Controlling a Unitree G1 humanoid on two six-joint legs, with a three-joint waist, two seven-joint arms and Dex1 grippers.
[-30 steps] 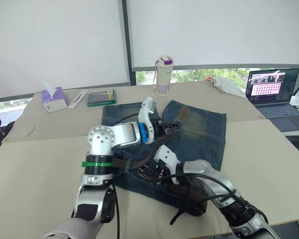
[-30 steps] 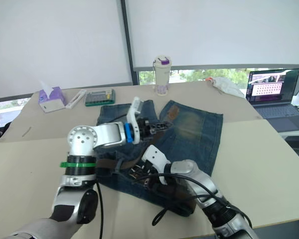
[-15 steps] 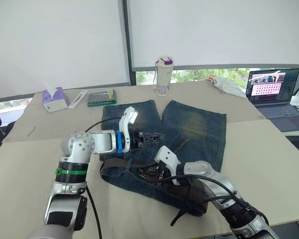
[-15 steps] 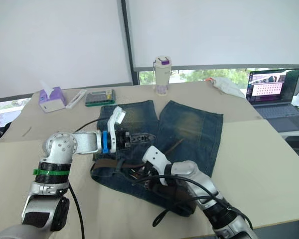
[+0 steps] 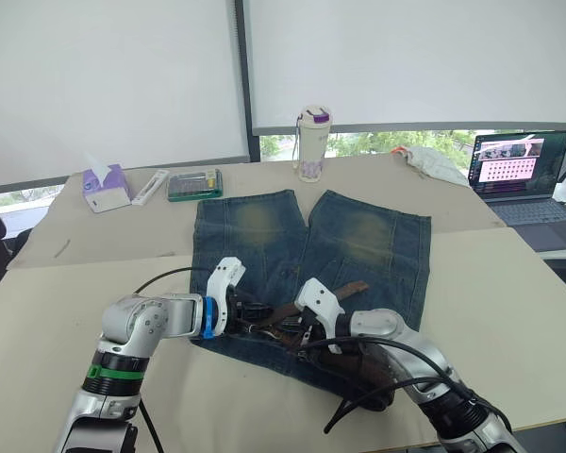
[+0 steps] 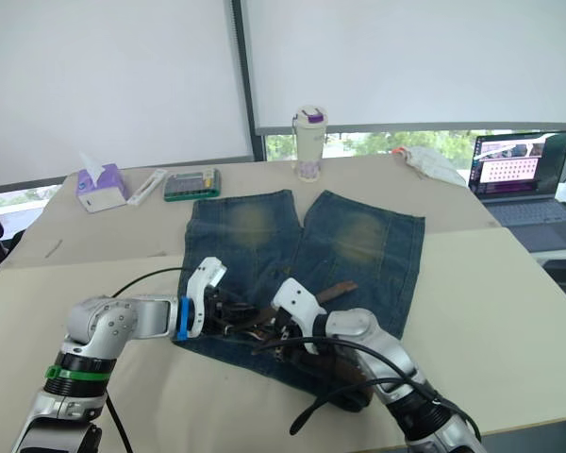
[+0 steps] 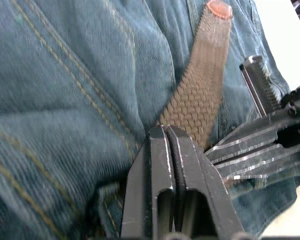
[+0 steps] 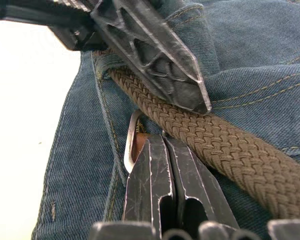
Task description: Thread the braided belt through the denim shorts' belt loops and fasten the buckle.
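Both fingers (image 7: 166,150) pressed together — braided belt (image 8: 230,150) crosses between; buckle (image 8: 132,142) beside.

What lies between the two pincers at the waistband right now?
In the right wrist view, the braided belt crosses the denim shorts between the left pincer and right pincer.

Blue denim shorts (image 5: 358,245) with faded tan patches; brown woven braided belt (image 7: 202,95), reddish-brown tip; silver buckle (image 8: 131,142).

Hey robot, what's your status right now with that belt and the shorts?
Both end effectors shut at the waistband, left, right. Braided belt lies across denim shorts, tip free. Buckle unfastened. Nothing blocking.
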